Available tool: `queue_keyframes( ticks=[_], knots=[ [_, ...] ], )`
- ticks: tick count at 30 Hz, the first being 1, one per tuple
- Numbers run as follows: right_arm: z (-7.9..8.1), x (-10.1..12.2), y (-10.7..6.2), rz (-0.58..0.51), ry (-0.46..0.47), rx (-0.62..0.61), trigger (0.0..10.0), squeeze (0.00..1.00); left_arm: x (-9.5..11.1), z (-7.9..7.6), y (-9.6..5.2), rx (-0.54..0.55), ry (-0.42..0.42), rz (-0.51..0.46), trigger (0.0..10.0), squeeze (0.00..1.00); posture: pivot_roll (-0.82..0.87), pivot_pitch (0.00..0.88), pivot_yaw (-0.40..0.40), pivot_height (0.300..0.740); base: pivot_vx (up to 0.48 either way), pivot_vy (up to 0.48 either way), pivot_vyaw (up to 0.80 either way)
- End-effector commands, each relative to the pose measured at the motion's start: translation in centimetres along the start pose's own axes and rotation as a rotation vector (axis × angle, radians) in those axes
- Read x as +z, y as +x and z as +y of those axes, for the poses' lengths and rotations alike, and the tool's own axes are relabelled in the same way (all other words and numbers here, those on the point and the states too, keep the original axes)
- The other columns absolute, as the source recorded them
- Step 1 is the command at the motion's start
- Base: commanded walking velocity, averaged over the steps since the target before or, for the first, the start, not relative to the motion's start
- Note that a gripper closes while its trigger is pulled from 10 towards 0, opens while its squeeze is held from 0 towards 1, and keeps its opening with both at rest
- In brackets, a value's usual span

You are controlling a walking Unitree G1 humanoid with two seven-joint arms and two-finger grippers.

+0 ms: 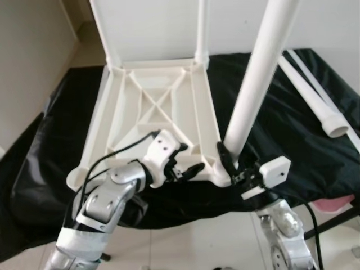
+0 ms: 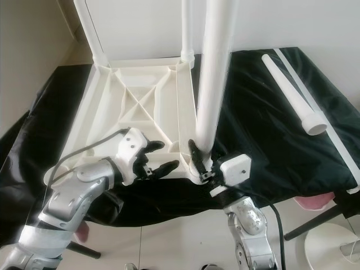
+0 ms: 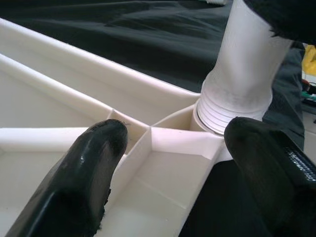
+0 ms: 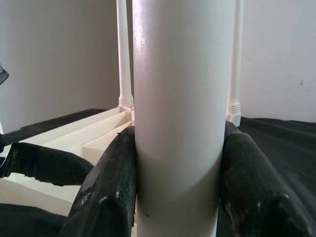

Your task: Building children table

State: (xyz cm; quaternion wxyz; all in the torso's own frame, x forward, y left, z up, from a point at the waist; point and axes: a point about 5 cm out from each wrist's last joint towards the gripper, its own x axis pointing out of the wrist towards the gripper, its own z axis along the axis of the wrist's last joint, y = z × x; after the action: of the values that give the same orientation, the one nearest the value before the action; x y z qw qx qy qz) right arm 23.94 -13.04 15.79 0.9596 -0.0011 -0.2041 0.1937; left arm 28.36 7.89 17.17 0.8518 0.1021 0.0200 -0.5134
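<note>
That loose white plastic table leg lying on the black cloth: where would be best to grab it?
Probably mid-shaft, coming from above with fingers across the loose white plastic table leg. It lies flat on the black cloth, round and tapered, with bare cloth on its left and a long thin white strip on its right.

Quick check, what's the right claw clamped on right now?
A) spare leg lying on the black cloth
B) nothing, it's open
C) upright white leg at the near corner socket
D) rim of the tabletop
C: the right claw has both fingers pressed against the upright white leg, which stands in the near corner socket of the upside-down tabletop; the spare leg lies untouched on the black cloth.
</note>
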Motion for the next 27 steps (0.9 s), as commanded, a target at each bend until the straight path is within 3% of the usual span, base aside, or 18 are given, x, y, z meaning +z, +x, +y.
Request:
queue_keyframes(
  ticks=[1,14,23,27],
  knots=[
    [-0.2,-2.6,-1.3,0.162,0.043,-0.032,10.0,0.0,0.5,-0.2,-0.1,-0.039,0.015,-0.003,10.0,0.0,-0.05,0.13,0.072,0.74,0.0,0.0,0.0],
    [-0.5,-2.9,-0.8,0.199,0.047,-0.061,10.0,0.0,0.5,0.0,-0.3,-0.031,0.022,-0.005,10.0,0.0,-0.05,0.115,0.061,0.74,0.0,0.0,0.0],
    [-1.6,-3.5,-0.2,0.238,0.001,-0.261,10.0,0.0,0.6,-0.3,-0.2,-0.034,0.018,-0.014,10.0,0.0,-0.05,0.108,0.046,0.74,0.0,0.0,0.0],
    [-2.3,-4.0,0.2,0.275,-0.032,-0.421,10.0,0.0,0.5,-0.5,-0.1,-0.034,0.014,-0.018,10.0,0.0,-0.05,0.103,0.037,0.74,0.0,0.0,0.0]
  ],
)
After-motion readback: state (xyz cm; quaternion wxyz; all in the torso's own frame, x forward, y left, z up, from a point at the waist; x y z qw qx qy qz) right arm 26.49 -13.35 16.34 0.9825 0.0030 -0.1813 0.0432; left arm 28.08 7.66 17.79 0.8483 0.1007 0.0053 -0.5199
